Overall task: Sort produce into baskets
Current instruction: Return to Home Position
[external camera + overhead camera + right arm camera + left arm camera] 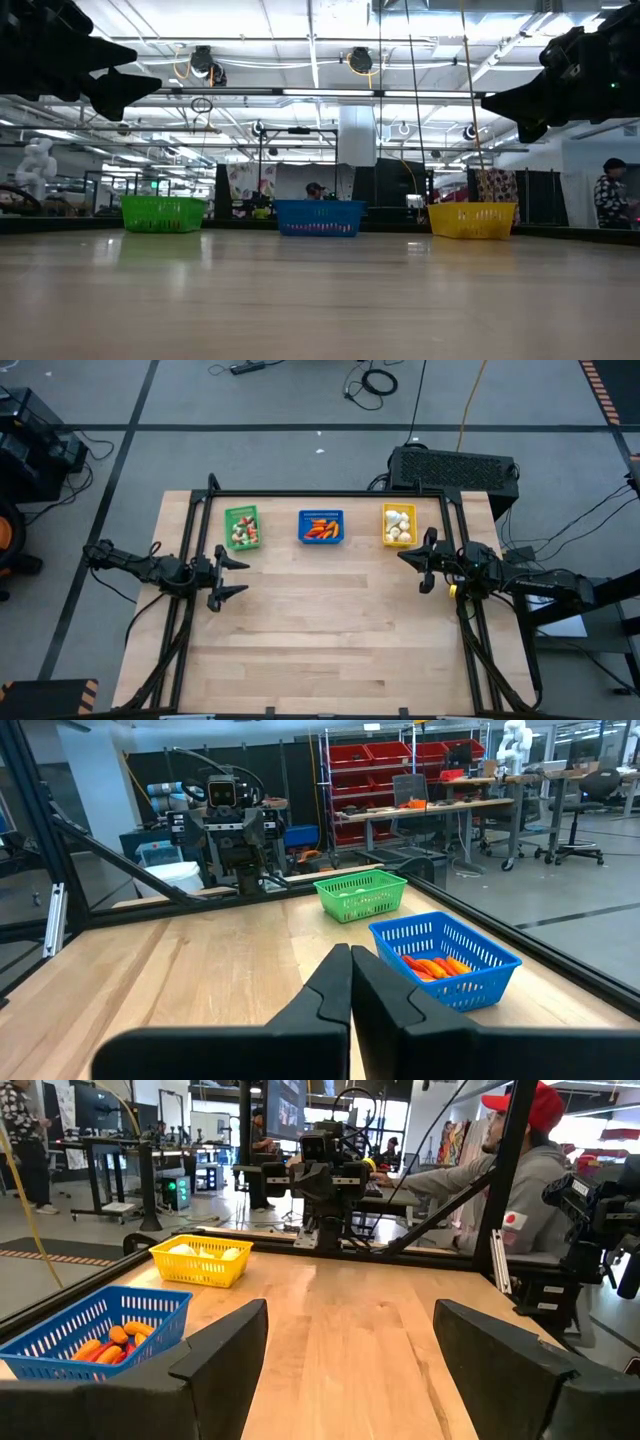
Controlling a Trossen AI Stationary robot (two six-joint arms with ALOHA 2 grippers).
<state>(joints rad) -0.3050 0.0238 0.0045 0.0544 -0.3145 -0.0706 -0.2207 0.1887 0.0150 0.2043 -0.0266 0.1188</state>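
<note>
Table: your light wooden table (330,645) ran under both arms.
Left gripper: you had the left gripper (240,577) raised off the wood over the table's left side, on the near side of the green basket, pointing toward the table's middle. Its fingers stood wide apart.
Right gripper: you had the right gripper (347,956) raised over the right side, close to the yellow basket's near edge in the high view. Its fingers were pressed together, tip to tip.
Baskets: along the far edge stood a row of three, each apart from its neighbour, with the green basket (163,214) on the left, the blue basket (320,218) in the middle and the yellow basket (472,220) on the right.
Produce: the green-tan-red bits (241,532) lay in the green basket, the slim red and orange pieces (320,530) in the blue, and the white garlic bulbs (398,526) in the yellow.
Beyond: a large black box (455,468) sat past the far edge, behind the yellow basket.
</note>
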